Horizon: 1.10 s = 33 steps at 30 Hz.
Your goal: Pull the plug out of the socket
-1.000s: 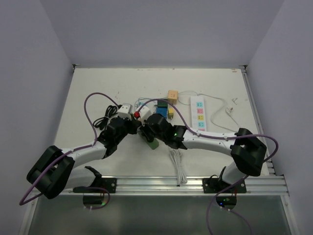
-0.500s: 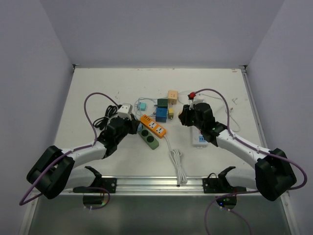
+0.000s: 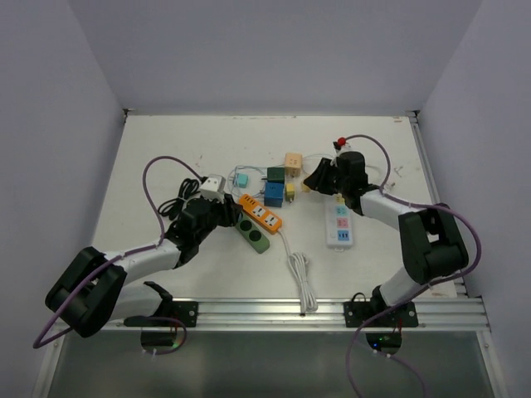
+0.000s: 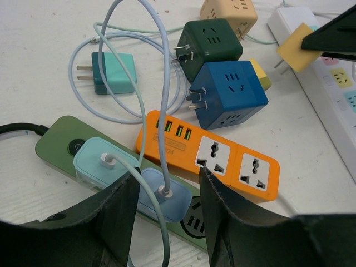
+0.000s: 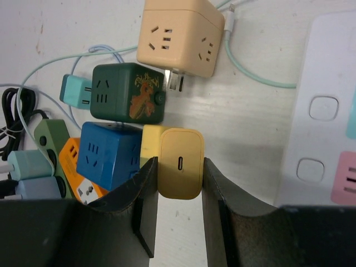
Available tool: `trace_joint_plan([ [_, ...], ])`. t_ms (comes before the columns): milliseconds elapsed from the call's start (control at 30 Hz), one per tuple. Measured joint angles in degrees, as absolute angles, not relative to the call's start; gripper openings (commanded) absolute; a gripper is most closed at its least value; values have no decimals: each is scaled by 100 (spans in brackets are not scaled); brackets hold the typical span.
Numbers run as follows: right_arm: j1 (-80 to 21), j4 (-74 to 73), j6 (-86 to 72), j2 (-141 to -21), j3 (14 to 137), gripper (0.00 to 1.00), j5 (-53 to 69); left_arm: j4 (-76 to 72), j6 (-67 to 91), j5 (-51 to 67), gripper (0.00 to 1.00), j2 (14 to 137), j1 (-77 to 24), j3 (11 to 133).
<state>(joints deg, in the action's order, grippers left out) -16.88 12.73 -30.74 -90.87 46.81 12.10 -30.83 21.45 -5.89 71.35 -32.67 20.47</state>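
Your right gripper (image 5: pixel 178 161) is closed on the yellow plug (image 5: pixel 179 181), pinching its flat sides with the USB face turned to the wrist camera. That grip across the narrow body lets you pull straight along the prongs without twisting. In the left wrist view the plug hangs above the counter (image 3: pixel 166 149) with its prongs bare, so I judge it free of any socket, near the end of the white power strip (image 5: pixel 334 111). Your left gripper (image 4: pixel 168 177) stands part open over the green power strip (image 4: pixel 55 147), its jaws either side of a pale blue charger (image 4: pixel 164 194) but clamping nothing. Low and close like that, it looks placed to steady the strip rather than lift anything. The clutter is tight: a blue cube socket (image 4: pixel 231 92) with a darker yellow block against its side, a dark green cube (image 4: pixel 208 41), a beige cube (image 5: pixel 178 33), an orange power strip (image 4: pixel 222 161) touching the green one, and a teal plug (image 4: pixel 114 72) lying loose. Pale cables loop across all of this, and one runs up between the left jaws, so mind snagging it if you move that arm
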Motion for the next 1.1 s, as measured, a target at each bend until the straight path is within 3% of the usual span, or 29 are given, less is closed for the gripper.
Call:
trace_joint_plan([
  [233,-1686,1402,-3186,-9804,5089,36,1490,-3087,2145,-508,55,7140,-3267,2060],
  [400,-1684,1376,-3242,-10014,5181,55,1610,-3079,2143,-493,56,7157,-3267,2082],
  [533,-1682,1326,-3240,-10016,5260,63,1610,-3068,2147,-491,59,7146,-3267,2084],
  [933,-1699,513,-3030,-8875,5312,65,1216,-2453,2139,-921,68,6429,-3227,1728],
  [1100,-2191,517,-2475,-8554,5310,63,1299,-2364,2139,-1083,71,5999,-3227,1549],
])
